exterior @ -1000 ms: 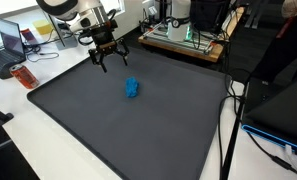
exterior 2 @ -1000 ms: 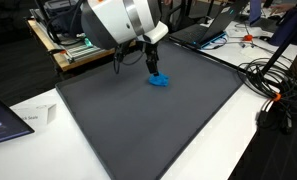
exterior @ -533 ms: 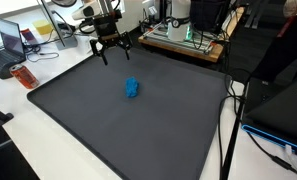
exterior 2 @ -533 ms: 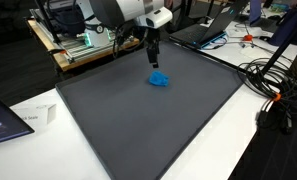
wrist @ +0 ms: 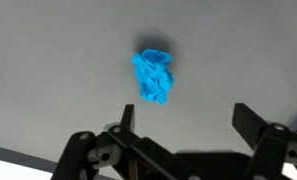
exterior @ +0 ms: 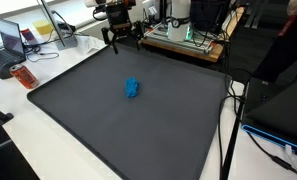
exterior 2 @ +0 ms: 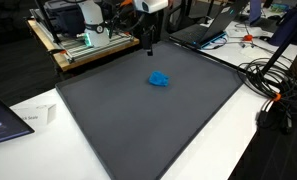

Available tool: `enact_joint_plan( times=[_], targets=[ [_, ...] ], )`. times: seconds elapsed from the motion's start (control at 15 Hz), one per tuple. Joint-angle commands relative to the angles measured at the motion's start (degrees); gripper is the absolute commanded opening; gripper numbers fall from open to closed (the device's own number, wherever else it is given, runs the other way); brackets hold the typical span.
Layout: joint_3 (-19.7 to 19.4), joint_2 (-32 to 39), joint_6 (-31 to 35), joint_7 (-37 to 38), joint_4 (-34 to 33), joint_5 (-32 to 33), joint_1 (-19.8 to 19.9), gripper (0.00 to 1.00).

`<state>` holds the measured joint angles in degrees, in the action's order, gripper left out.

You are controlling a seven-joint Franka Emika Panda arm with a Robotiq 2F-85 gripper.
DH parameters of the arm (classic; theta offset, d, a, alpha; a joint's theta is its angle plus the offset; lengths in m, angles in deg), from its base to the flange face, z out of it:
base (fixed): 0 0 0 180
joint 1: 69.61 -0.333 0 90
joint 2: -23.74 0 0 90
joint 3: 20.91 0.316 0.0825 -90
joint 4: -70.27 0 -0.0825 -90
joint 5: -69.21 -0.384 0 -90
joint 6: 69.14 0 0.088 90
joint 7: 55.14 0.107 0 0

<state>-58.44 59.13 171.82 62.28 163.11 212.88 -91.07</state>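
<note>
A crumpled blue cloth [exterior: 132,88] lies alone on the dark grey mat [exterior: 108,130]; it also shows in the other exterior view [exterior 2: 160,79] and in the wrist view [wrist: 154,76]. My gripper [exterior: 120,40] hangs high above the mat's far edge, well clear of the cloth, and is seen in the other exterior view [exterior 2: 149,45] too. In the wrist view my gripper's [wrist: 185,118] fingers are spread wide with nothing between them. The cloth sits below and beyond the fingertips.
A white table [exterior 2: 238,130] surrounds the mat. A red object [exterior: 24,76] and laptops [exterior: 8,42] lie off one side. A wooden board with electronics [exterior: 183,38] stands behind the mat. Cables [exterior 2: 273,85] trail on one side.
My gripper has risen and drawn back toward the mat's far edge. The cloth has stayed where it lies.
</note>
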Motion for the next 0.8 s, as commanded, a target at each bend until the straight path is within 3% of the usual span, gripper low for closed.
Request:
enact_joint_plan(
  times=[0.0,0.33,0.53,0.6,0.73],
  targets=[
    [-5.98,-6.86,-3.15,6.26,11.18,0.00,-8.94,1.00],
    [-15.17,-11.37,-7.38,17.96,19.22,0.00,-22.54,1.00],
    [-22.91,-12.41,-10.82,27.22,22.29,0.00,-33.17,1.00],
    [-18.02,-9.46,-7.85,22.20,18.36,0.00,-26.61,1.00],
    [-21.15,-10.11,-9.24,25.80,19.87,0.00,-31.45,1.00]
  ],
)
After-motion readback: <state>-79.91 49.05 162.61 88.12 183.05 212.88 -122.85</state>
